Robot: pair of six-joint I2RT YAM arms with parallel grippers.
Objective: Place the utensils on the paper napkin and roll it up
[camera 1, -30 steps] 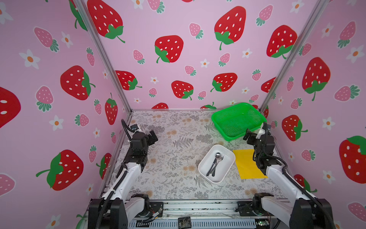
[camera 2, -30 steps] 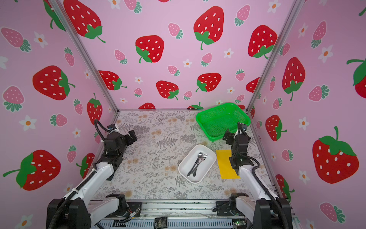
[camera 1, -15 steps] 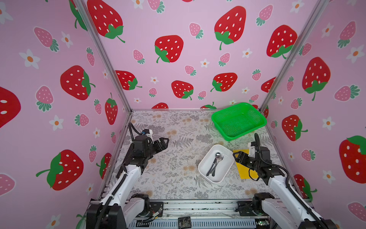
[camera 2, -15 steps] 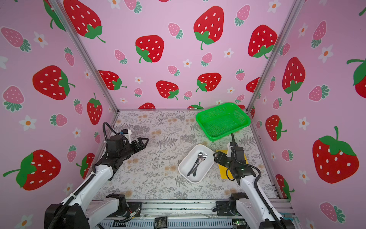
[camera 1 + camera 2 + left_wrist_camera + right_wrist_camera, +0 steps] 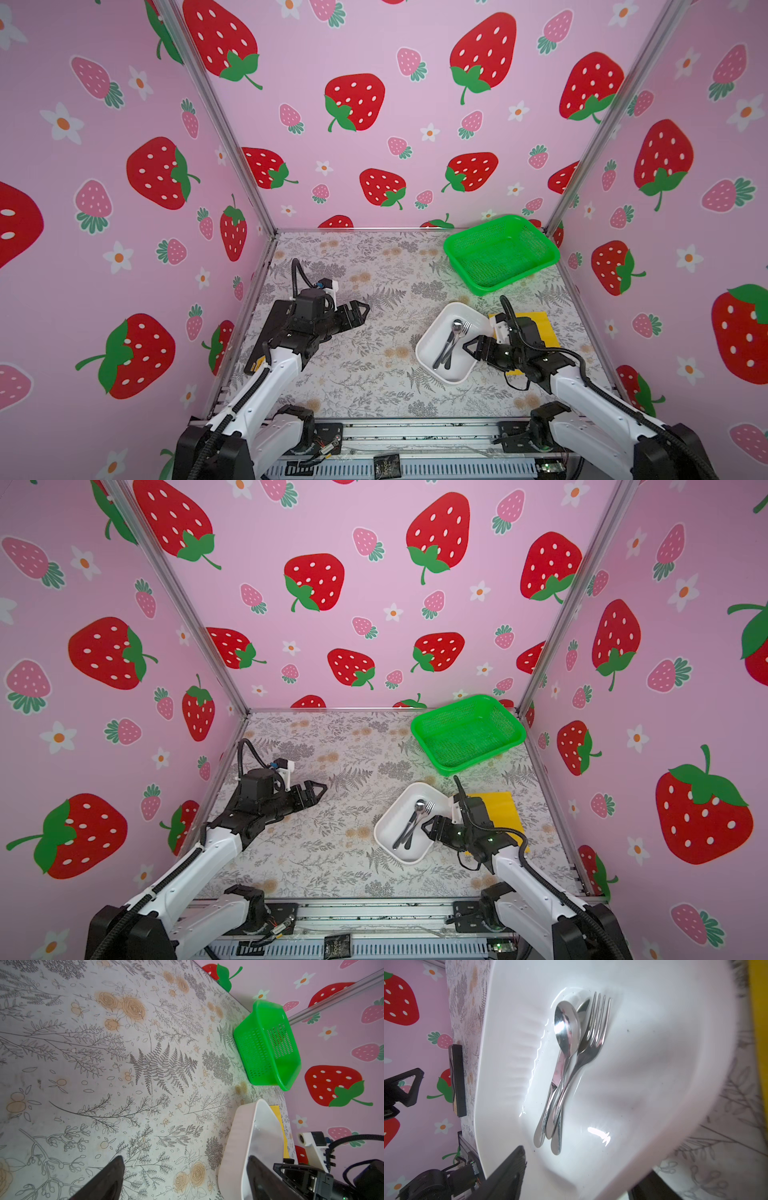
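The utensils (image 5: pixel 451 343) lie bunched together in the dish (image 5: pixel 462 368), heads toward its far end. The right wrist view shows them closely: spoon (image 5: pixel 566 1024), fork (image 5: pixel 598 1022) and the tip of a third piece (image 5: pixel 584 1007) between the two, handles crossing over one another.

The napkin (image 5: pixel 545 330) lies flat on the table (image 5: pixel 374 365) just beside the dish, on its right in both top views. It is partly covered by the right arm, and nothing lies on it. The basket (image 5: pixel 498 257) stands beyond the dish, near the far right corner.

The right gripper (image 5: pixel 468 348) sits at the dish's right edge, low and pointing in toward the utensils. Its jaws stand apart: one finger (image 5: pixel 506 1176) shows over the dish's inside and the other (image 5: pixel 641 1186) outside its rim. They hold nothing, and the utensils lie untouched ahead of them.

The left gripper (image 5: pixel 362 312) hangs over bare table well to the left of the dish, pointing toward it. Its jaws are wide apart, with only the patterned tabletop between its fingers (image 5: pixel 104 1180).
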